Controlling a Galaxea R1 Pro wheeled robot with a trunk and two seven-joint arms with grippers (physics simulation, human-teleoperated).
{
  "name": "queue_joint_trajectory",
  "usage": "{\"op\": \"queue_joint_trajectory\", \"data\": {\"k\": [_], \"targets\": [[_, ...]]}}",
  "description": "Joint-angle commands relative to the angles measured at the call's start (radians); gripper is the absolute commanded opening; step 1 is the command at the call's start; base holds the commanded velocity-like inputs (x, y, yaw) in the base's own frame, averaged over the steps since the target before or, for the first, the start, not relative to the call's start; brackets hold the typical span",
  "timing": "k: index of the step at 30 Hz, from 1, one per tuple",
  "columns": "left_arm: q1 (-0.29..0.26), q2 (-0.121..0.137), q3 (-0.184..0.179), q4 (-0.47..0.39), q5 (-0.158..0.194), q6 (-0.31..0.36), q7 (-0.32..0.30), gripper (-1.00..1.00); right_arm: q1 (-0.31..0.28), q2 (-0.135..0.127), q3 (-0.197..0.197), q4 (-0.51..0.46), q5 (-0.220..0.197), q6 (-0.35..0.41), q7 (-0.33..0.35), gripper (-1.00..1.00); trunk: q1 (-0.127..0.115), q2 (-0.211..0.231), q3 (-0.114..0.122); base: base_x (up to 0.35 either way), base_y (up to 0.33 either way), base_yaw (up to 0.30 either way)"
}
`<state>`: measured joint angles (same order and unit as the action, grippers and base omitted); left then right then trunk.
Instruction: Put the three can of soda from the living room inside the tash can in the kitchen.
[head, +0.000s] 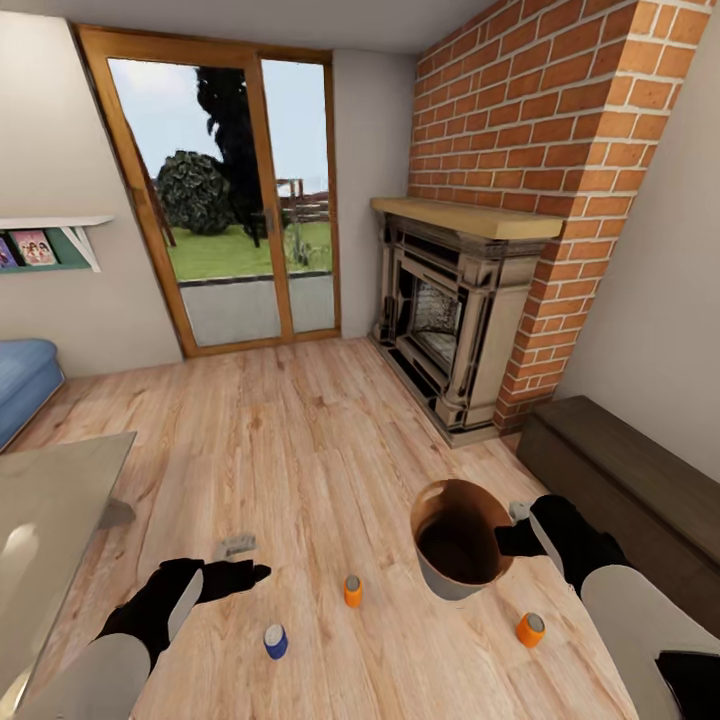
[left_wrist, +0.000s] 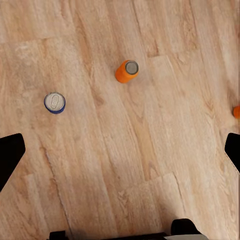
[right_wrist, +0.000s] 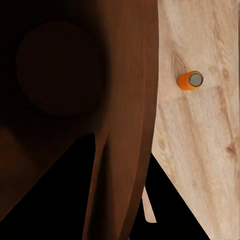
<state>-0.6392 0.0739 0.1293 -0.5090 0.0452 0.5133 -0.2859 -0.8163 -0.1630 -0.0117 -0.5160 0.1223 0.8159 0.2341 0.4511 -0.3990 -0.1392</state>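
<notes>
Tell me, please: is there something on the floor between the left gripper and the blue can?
Nothing visible. In the head view the left gripper hovers above bare wood floor, and the blue can stands upright just beyond it. The middle orange can stands off to the side.

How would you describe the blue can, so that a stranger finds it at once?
Start from the brick fireplace and come down the wood floor toward the robot. Three cans stand there in front of its arms. The blue can is nearest the left tool; the other two are orange.
</notes>
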Motion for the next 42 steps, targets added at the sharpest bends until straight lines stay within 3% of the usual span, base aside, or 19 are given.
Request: {"op": "queue_joint_trajectory", "data": {"k": [1,7,21,26,31,32,42], "targets": [[-0.006,0.004,-0.004,0.006,0.003,-0.006,0.006,1.0,0.006,-0.002,-0.006,0.006,0.005,-0.006,-0.001,-1.0,-0.001,-0.001,0.0,0.0,0.0,0.0],[-0.006,0.004,-0.004,0.014,0.003,-0.039,0.039,1.0,0.011,-0.002,-0.01,0.019,0.097,-0.025,-0.001,-1.0,-0.001,-0.001,0.0,0.0,0.0,0.0],[-0.006,0.004,-0.004,0.014,0.003,-0.039,0.046,1.0,0.011,-0.002,-0.01,0.019,0.182,-0.025,-0.001,-1.0,-0.001,-0.001,0.0,0.0,0.0,0.0],[0.023,0.008,0.006,0.0,-0.01,-0.067,0.017,1.0,0.021,0.027,0.014,-0.006,0.21,-0.033,-0.006,-1.0,-0.001,-0.001,0.0,0.0,0.0,0.0],[0.05,0.008,0.008,-0.001,-0.01,-0.095,0.016,1.0,0.021,0.043,0.017,-0.033,0.196,-0.034,-0.004,-1.0,-0.001,-0.001,0.0,0.0,0.0,0.0],[0.071,0.008,0.008,-0.001,-0.01,-0.166,0.017,1.0,0.02,0.044,0.018,-0.051,-0.007,-0.035,-0.002,-1.0,-0.001,-0.001,0.0,0.0,0.0,0.0],[0.073,0.007,0.009,-0.002,-0.01,-0.172,0.02,1.0,0.02,0.045,0.021,-0.056,-0.006,-0.035,0.007,-1.0,-0.001,-0.001,0.0,0.0,0.0,0.0]]}}
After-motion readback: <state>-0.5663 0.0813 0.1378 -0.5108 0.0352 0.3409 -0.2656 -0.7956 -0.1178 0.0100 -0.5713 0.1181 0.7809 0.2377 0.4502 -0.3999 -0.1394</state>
